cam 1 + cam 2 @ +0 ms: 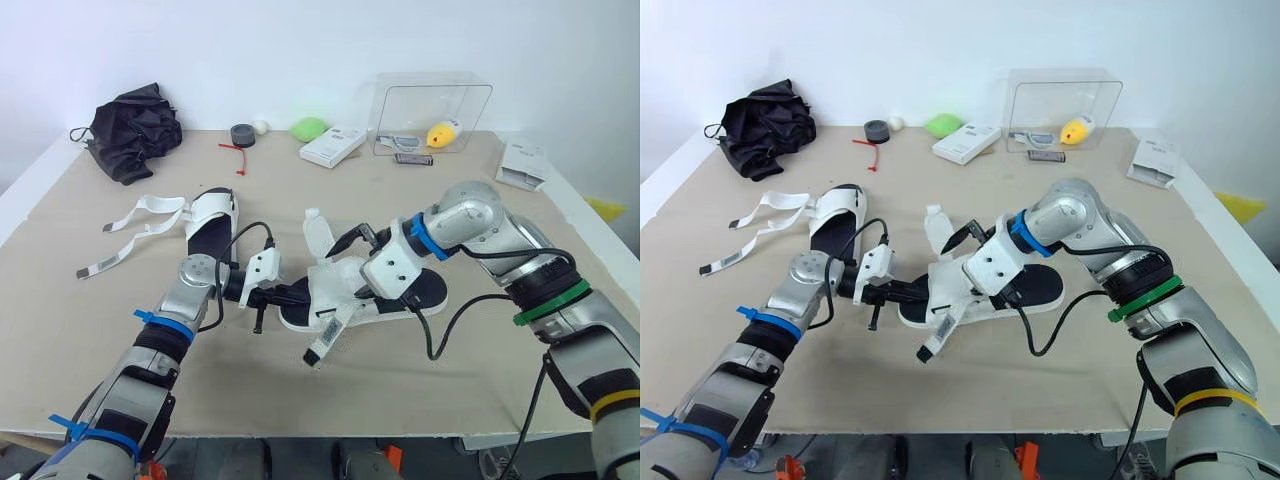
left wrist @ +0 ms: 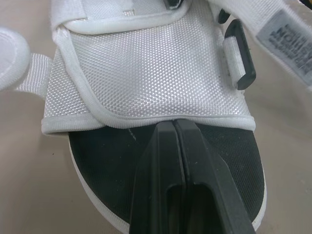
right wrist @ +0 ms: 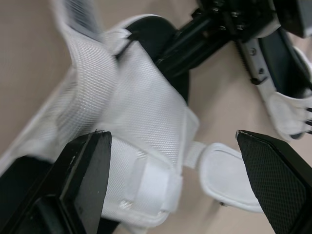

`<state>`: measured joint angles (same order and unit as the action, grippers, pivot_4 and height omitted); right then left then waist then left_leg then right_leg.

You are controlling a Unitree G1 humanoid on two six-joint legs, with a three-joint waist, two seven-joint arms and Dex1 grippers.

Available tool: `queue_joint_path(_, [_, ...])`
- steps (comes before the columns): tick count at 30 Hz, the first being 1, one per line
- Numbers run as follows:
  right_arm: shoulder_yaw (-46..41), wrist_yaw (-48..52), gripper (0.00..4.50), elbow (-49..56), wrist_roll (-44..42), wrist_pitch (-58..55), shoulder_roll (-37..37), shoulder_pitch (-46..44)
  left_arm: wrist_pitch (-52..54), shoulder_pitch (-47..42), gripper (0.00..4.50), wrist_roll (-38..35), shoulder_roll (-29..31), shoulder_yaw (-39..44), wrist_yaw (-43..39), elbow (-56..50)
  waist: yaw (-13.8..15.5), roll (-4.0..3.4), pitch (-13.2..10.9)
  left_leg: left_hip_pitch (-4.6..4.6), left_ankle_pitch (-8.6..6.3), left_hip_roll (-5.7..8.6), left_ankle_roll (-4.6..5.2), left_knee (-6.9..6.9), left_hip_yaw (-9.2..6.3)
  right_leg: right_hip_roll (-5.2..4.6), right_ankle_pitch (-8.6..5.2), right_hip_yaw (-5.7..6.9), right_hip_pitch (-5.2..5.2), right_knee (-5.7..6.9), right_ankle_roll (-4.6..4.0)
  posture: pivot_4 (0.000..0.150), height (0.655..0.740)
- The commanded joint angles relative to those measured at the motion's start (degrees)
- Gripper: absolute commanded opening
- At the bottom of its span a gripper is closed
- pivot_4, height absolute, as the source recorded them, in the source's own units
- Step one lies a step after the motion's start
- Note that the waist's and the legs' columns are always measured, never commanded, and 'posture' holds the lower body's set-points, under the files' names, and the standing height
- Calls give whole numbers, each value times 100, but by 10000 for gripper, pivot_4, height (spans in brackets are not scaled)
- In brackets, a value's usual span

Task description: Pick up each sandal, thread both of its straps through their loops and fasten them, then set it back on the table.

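Lying on the counter (image 1: 450,380) are two sandals: the far sandal (image 1: 210,225) alone; the near sandal (image 1: 345,300) has left fingers (image 2: 161,165) pressed together on its footbed, right fingers (image 3: 87,165) spread wide above.

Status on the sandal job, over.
Left gripper shut, tips at near sandal's upper. Right gripper open, straddling it. Strap ends loose; far sandal lying apart, straps splayed. No obstruction seen.

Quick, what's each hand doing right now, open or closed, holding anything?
Left hand: closed, tips against the sandal's white mesh upper, nothing visibly pinched.
Right hand: open, straddling the same upper.
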<state>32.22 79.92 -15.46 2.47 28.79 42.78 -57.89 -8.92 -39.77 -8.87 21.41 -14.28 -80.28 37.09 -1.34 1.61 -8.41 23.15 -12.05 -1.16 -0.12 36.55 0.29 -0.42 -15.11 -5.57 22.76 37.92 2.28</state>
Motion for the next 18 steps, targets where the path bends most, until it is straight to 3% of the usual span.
queue_joint_path(1, [-252,372,44291,11,-102,-36,102,-108,227,323,0,511,112,-331,122,357,0,0,0,-1,0,-1,0,0,0,-1,0,1,-1,0,-5,1500,7400])
queue_joint_path(8, [-432,1048,44291,530,-551,-577,393,155,214,301,0,514,76,-345,116,395,5,-1,0,-1,0,-1,0,-1,0,-8,3,4,-1,0,-18,1500,7400])
queue_joint_path(18, [-577,1024,44291,710,-478,-842,635,493,188,236,0,521,51,-356,106,470,7,-2,0,-3,2,-2,2,-1,5,-11,2,7,1,0,-15,1500,7400])
